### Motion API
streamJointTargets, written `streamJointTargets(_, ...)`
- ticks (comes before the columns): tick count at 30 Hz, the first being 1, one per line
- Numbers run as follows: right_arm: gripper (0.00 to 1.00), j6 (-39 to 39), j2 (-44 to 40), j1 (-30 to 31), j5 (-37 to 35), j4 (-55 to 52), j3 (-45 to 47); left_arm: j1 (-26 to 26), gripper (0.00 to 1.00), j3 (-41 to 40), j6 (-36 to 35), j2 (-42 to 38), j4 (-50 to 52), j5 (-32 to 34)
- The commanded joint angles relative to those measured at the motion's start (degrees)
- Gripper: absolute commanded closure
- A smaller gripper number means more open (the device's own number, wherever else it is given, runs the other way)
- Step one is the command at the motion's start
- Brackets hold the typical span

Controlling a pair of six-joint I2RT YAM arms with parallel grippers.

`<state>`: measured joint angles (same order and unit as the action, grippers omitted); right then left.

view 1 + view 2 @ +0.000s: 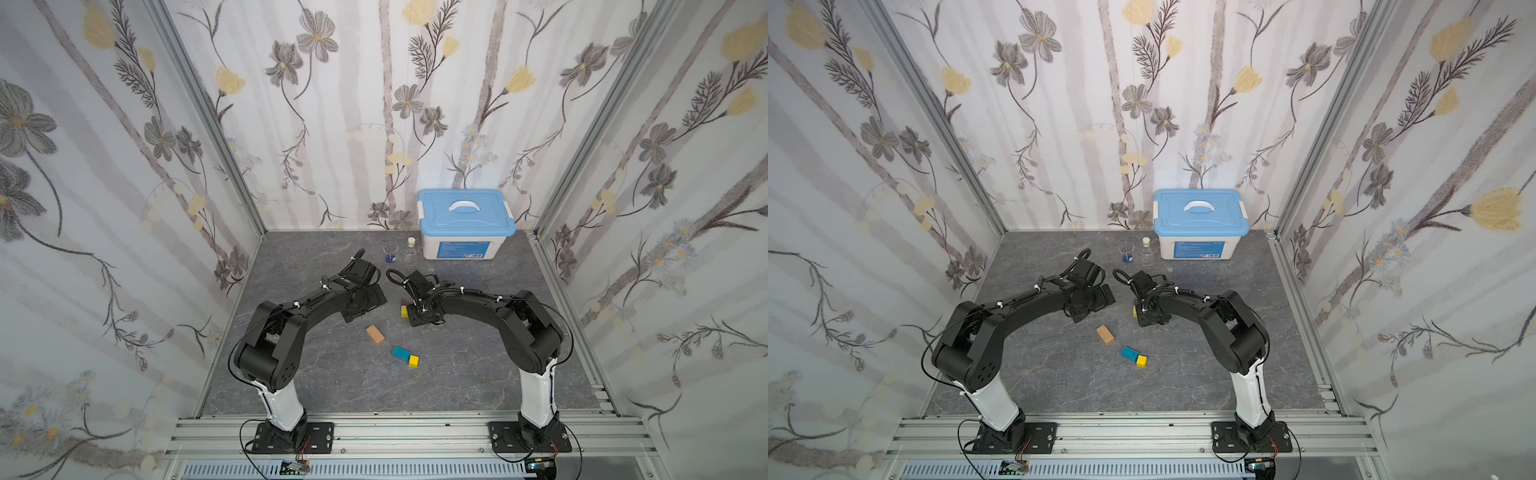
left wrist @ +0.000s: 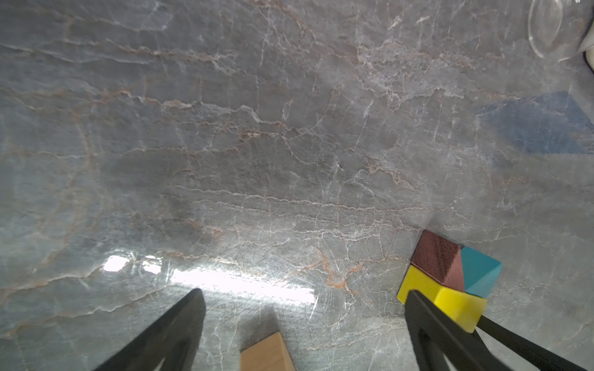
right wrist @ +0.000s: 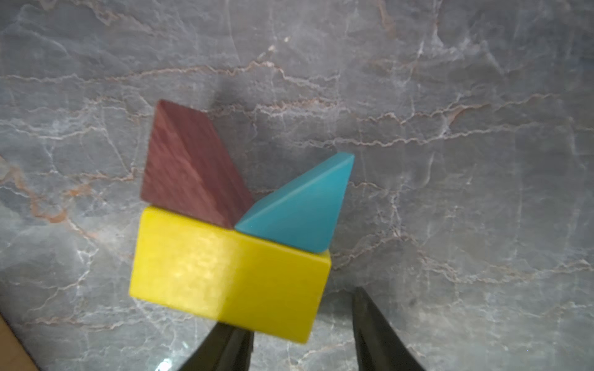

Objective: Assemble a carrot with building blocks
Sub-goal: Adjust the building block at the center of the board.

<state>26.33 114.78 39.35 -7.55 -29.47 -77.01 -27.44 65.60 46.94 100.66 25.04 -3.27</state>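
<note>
In both top views the tan brick [image 1: 375, 334] [image 1: 1105, 335] is lying alone near the middle of the grey table [image 1: 332, 382]. The teal brick [image 1: 400, 353] and yellow cube [image 1: 413, 360] are touching each other a little nearer the arms' bases. The right gripper [image 1: 422, 318] is hanging over the yellow brick [image 1: 404, 311], hiding most of it. The left gripper [image 1: 362, 303] is hovering apart, and I cannot make out its jaws from here. The blue-lidded box [image 1: 465, 224] is sitting at the back wall, with a beaker [image 1: 390, 252] and a flask [image 1: 411, 251] just beside it.

From the left wrist, the left gripper [image 2: 305, 291] is standing wide apart above the table, holding nothing. The tan brick's end [image 2: 266, 353] is showing between its fingers. The maroon wedge [image 2: 437, 260] and teal wedge [image 2: 480, 273] are resting against the yellow brick [image 2: 450, 302].

From the right wrist, the right gripper [image 3: 294, 308] is standing narrow and clamping nothing. One finger is disappearing behind the yellow brick's [image 3: 225, 273] long side. The other finger [image 3: 376, 321] is lying just beside the brick's end, apart from it. Both wedges are sitting along the brick's far side, their corners meeting.
</note>
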Motion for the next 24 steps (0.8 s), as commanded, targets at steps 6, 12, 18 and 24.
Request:
streamJointTargets(6,0.51,-0.34,-0.03,-0.36,0.68,-3.68,0.17,0.02,0.0,0.23,0.0,-0.12,-0.68,0.19)
streamJointTargets(12,0.5,-0.76,-6.86,0.0,1.32,-8.47,1.09,0.06,0.0,0.4,-0.63,-2.58,-0.14,1.08)
streamJointTargets(18,0.0,-2.41,-12.53,0.48,5.96,-13.71,-0.5,0.53,0.0,0.71,-2.08,-6.91,1.2,2.85)
streamJointTargets(24,0.0,-1.89,-13.21,1.34,12.99,-15.07,-3.76,2.79,0.0,-1.76,-1.58,-11.66,3.59,5.14)
